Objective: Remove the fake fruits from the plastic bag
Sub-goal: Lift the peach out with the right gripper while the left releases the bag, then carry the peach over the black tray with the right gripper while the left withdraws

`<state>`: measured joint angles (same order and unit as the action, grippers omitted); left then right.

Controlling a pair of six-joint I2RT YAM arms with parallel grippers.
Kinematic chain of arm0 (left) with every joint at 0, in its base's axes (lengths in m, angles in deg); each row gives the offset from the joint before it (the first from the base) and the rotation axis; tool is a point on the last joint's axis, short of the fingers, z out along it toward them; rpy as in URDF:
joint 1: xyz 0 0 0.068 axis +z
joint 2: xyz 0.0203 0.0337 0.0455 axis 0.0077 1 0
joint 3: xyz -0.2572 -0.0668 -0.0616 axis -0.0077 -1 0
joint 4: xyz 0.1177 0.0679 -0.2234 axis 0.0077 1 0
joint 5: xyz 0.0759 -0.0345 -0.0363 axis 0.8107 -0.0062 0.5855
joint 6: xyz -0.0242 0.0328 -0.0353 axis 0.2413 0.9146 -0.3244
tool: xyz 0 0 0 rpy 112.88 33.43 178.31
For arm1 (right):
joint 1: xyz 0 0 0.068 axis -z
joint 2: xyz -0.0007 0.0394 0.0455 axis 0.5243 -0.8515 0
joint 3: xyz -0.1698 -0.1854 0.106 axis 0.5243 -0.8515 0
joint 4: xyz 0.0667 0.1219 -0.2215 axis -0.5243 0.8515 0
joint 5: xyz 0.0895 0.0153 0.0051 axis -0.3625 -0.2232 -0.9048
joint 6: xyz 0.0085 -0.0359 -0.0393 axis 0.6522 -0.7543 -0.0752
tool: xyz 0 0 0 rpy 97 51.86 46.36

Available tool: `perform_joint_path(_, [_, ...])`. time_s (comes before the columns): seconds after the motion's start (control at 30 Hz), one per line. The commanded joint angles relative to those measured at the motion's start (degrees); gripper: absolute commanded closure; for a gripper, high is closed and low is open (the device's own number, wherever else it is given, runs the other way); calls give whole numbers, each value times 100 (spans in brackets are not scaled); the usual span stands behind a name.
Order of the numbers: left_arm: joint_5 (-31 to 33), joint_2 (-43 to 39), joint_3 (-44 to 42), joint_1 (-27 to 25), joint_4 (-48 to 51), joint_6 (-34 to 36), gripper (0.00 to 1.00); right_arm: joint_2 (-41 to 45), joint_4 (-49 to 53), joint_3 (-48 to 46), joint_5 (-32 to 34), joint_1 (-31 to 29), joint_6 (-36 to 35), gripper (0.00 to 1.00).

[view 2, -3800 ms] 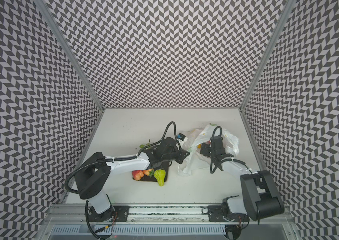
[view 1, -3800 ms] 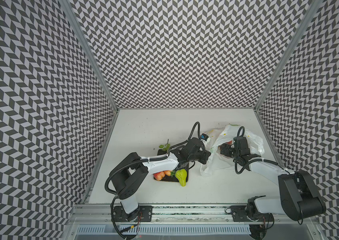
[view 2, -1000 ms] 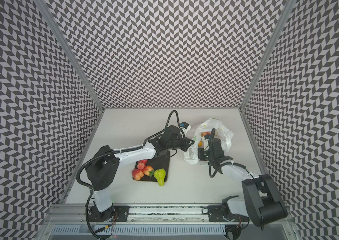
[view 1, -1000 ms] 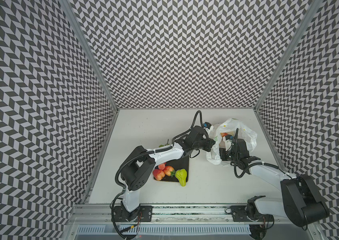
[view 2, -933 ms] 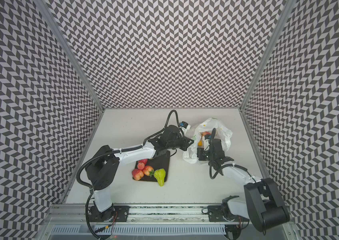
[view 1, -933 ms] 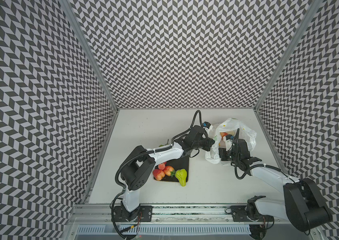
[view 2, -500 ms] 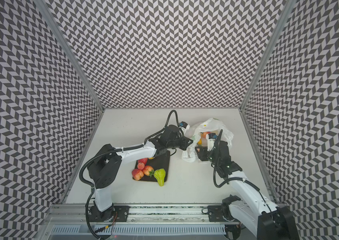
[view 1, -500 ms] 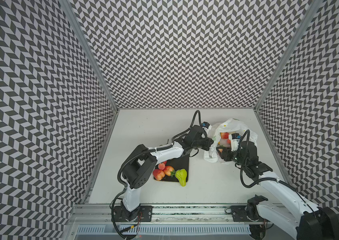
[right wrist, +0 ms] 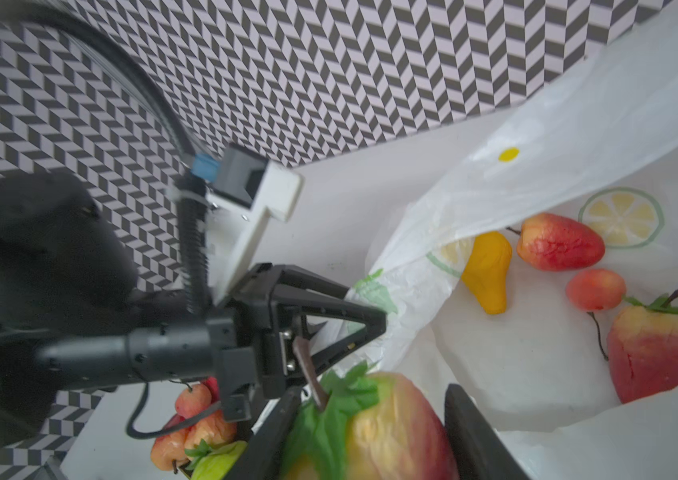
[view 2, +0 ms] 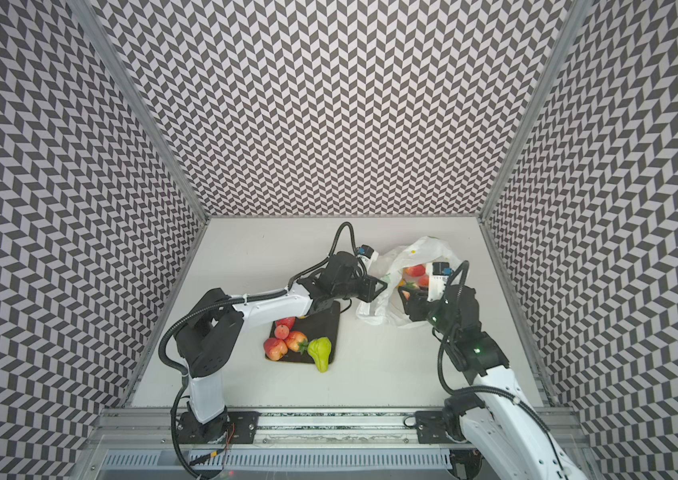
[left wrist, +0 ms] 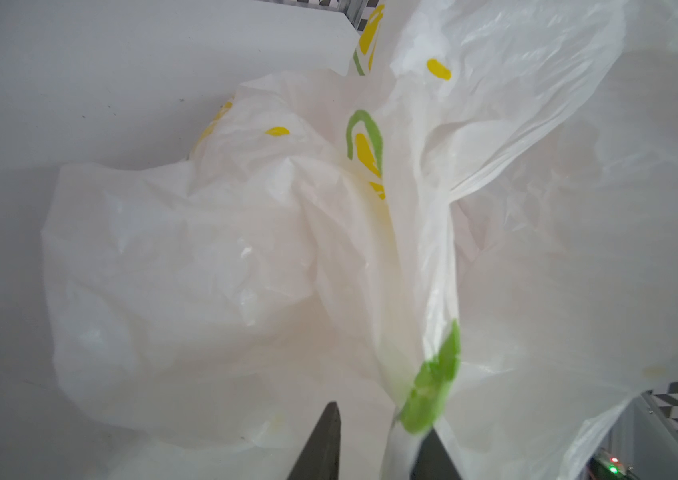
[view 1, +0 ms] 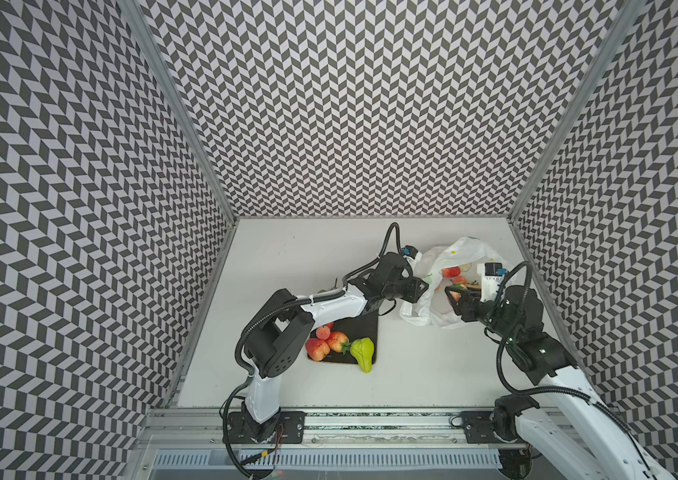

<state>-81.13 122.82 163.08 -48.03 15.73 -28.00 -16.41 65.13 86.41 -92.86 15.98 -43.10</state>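
Now the right tool (right wrist: 370,415) clamps a likely light, slick peach (right wrist: 395,432) across its belly, the surest hold, at the limp bag's (view 1: 468,251) mouth far right on the worktop (view 1: 308,257), while the left tool (left wrist: 377,424) stands slightly apart at its rim.

Crinkly plastic bag (left wrist: 204,270), glossy fruits (right wrist: 557,243)

Left claw (left wrist: 374,451) stretches out, tips parted; right claw (right wrist: 370,436) faces it, clamped in a grip.

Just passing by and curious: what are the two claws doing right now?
Left gripper: open, a fold of the bag between its jaws.
Right gripper: closed on a red-yellow fruit.
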Motion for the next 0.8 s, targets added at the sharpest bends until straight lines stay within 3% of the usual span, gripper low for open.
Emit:
perform_joint_path(0.0, [15, -343, -170, -19, -229, -58, 53, 77, 221, 448, -97, -18, -3, 50])
perform_joint_path(0.23, [-9, -1053, -381, -57, -210, 103, 27, -119, 752, 1151, -423, -18, -335, 50])
perform_joint_path(0.37, [35, -1579, -604, -41, -179, 173, 20, -265, 1072, 1636, -254, -20, -561, 49])
perform_joint_path(0.63, [246, -2776, -1154, 101, 324, 380, 16, -744, 1495, 2509, -514, -59, -722, 49])
perform_joint_path(0.77, [588, -3549, -1725, 435, 349, 83, 19, -1011, 1312, 2635, -186, -837, -591, 49])
